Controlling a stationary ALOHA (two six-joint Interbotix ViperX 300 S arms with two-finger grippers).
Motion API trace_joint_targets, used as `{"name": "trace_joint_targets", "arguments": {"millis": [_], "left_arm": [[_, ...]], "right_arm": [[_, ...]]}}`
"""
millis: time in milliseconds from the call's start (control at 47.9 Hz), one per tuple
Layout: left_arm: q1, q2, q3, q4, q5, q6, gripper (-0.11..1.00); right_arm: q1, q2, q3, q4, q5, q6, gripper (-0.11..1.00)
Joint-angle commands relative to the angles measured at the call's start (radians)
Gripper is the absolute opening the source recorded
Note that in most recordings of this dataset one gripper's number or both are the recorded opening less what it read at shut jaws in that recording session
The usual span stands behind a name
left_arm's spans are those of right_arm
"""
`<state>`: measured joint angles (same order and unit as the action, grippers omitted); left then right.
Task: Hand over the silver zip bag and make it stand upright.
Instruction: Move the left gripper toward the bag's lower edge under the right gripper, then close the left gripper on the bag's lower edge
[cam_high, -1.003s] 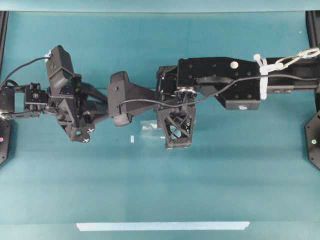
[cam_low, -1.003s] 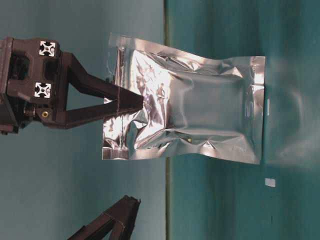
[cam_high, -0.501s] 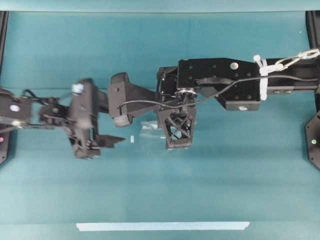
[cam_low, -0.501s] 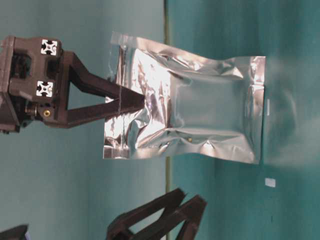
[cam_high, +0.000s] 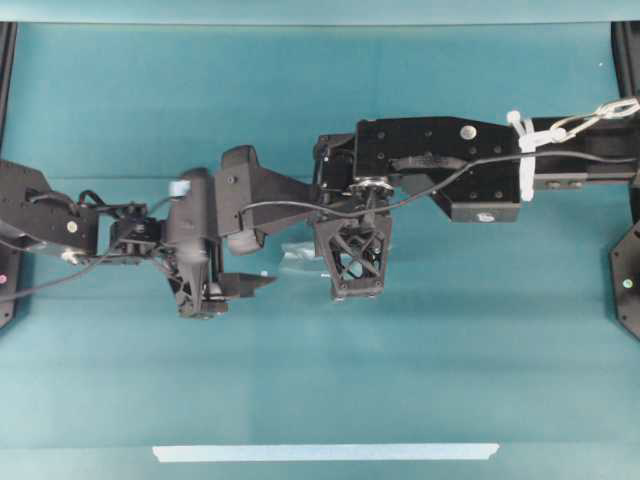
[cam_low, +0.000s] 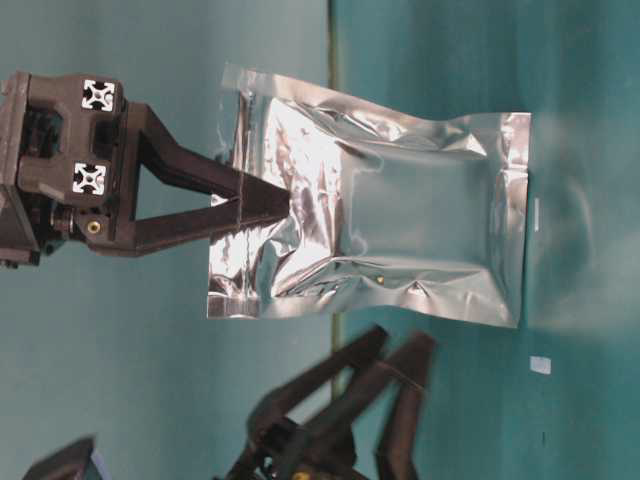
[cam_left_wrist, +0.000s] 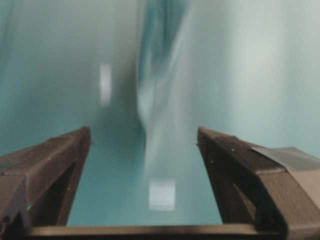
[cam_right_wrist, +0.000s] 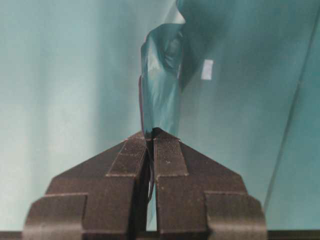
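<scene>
The silver zip bag (cam_low: 400, 215) is a crinkled foil pouch, and my right gripper (cam_low: 283, 205) is shut on its zip end. That table-level view is turned on its side. The bag's far edge lies at the table surface, and I cannot tell whether it touches. From overhead the bag (cam_high: 298, 255) shows edge-on beside the right gripper (cam_high: 345, 272). In the right wrist view the pads (cam_right_wrist: 167, 152) pinch the bag (cam_right_wrist: 160, 85). My left gripper (cam_high: 255, 285) is open with nothing in it, just left of the bag. Its fingers (cam_left_wrist: 240, 170) frame the blurred bag (cam_left_wrist: 160, 75) ahead.
A pale-blue tape strip (cam_high: 325, 452) lies near the table's front edge. A small white square of tape (cam_low: 540, 365) sits on the teal table beside the bag and also shows as a white square (cam_left_wrist: 162, 195) between the left fingers. Black arm bases (cam_high: 625, 285) stand at the sides.
The left arm has swung right toward the bag and its jaws have opened wide. The right gripper and the bag have stayed put.
</scene>
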<state>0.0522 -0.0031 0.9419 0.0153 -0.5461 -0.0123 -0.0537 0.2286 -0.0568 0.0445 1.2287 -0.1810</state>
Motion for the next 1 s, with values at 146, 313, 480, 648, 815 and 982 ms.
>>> {"name": "trace_joint_targets", "arguments": {"millis": [146, 313, 480, 648, 815, 982], "left_arm": [[0.003, 0.037, -0.002, 0.002, -0.081, -0.002, 0.93], [0.003, 0.092, -0.020, 0.002, -0.144, -0.002, 0.93], [0.003, 0.158, -0.043, 0.002, -0.218, -0.005, 0.93], [0.011, 0.215, -0.067, 0.002, -0.241, -0.002, 0.93], [0.014, 0.268, -0.095, 0.002, -0.330, -0.002, 0.93], [0.017, 0.308, -0.112, 0.002, -0.376, -0.003, 0.93]], "right_arm": [[0.008, -0.014, -0.005, 0.000, -0.015, 0.026, 0.03], [0.008, -0.014, -0.005, 0.000, -0.021, 0.032, 0.03], [0.008, -0.015, -0.003, 0.000, -0.021, 0.034, 0.03], [0.008, -0.014, 0.000, -0.002, -0.021, 0.034, 0.03], [0.009, -0.015, 0.009, 0.000, -0.021, 0.034, 0.03], [0.009, -0.014, 0.015, 0.000, -0.021, 0.035, 0.03]]}}
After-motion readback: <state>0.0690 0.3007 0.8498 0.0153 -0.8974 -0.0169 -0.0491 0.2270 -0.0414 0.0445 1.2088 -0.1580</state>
